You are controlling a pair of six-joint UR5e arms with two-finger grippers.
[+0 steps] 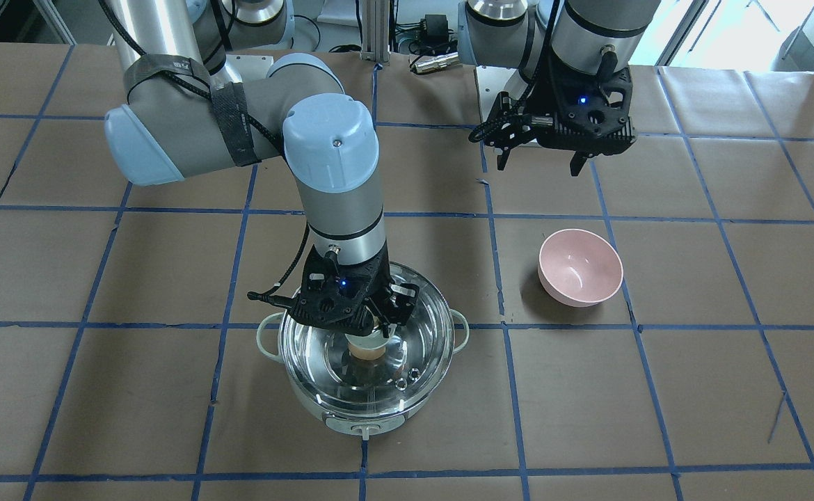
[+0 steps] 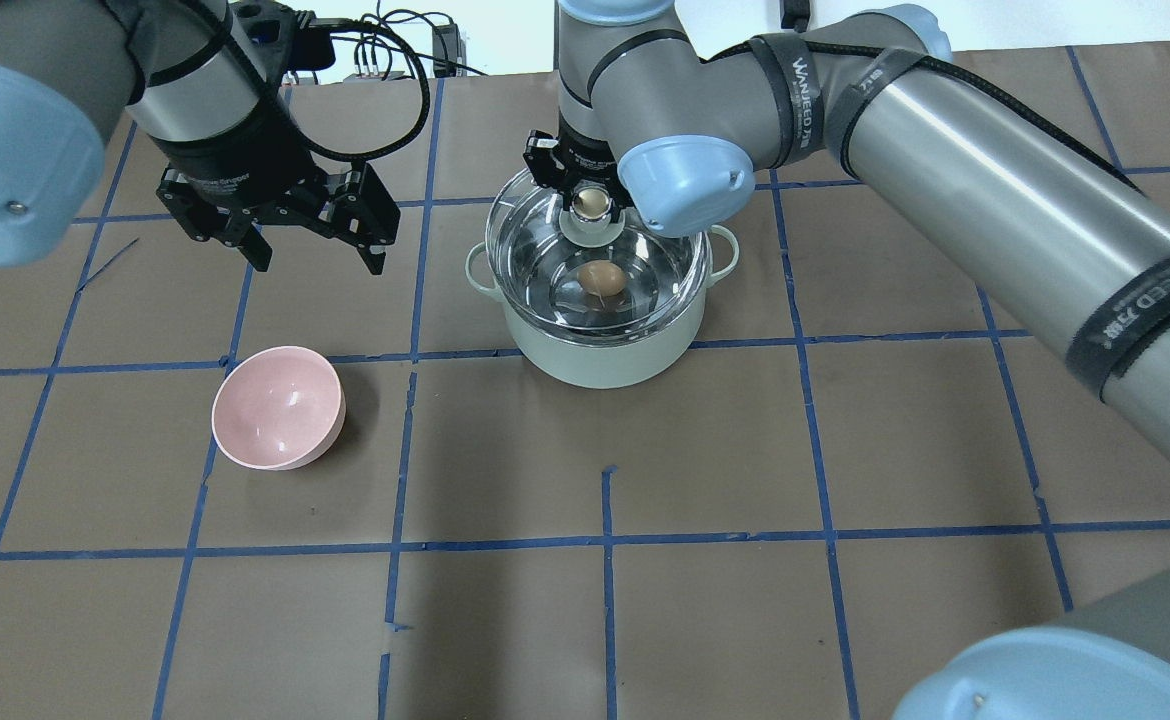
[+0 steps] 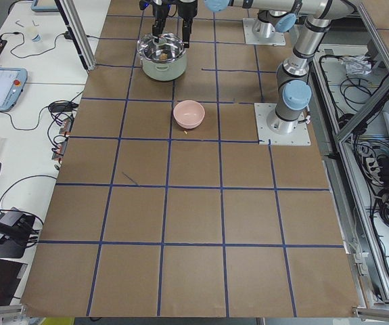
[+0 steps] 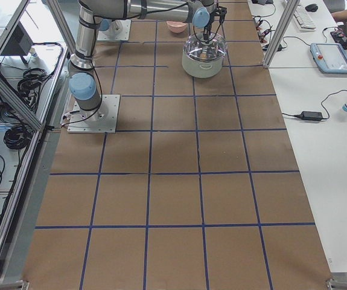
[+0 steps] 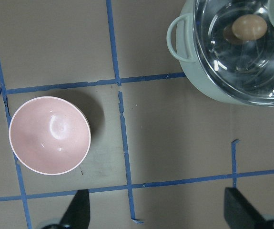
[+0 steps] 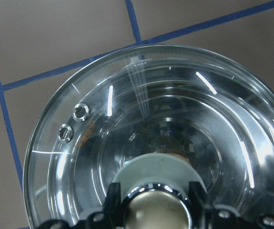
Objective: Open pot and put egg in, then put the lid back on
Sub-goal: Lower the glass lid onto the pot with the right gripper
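Note:
The pale-green pot (image 2: 605, 360) stands on the table, also in the front view (image 1: 365, 423) and the left wrist view (image 5: 208, 90). The brown egg (image 2: 602, 280) lies on its steel bottom, seen through the glass and in the left wrist view (image 5: 248, 27). My right gripper (image 2: 593, 203) is shut on the beige knob of the glass lid (image 2: 545, 250), which sits over the pot's mouth. I cannot tell whether the lid rests on the rim. The right wrist view shows the lid (image 6: 141, 109) and my right gripper (image 6: 158, 210) around the knob. My left gripper (image 2: 317, 262) is open and empty, raised left of the pot.
An empty pink bowl (image 2: 278, 408) sits on the brown table left of the pot, below my left gripper; it also shows in the front view (image 1: 580, 268) and the left wrist view (image 5: 49, 135). Blue tape lines grid the table.

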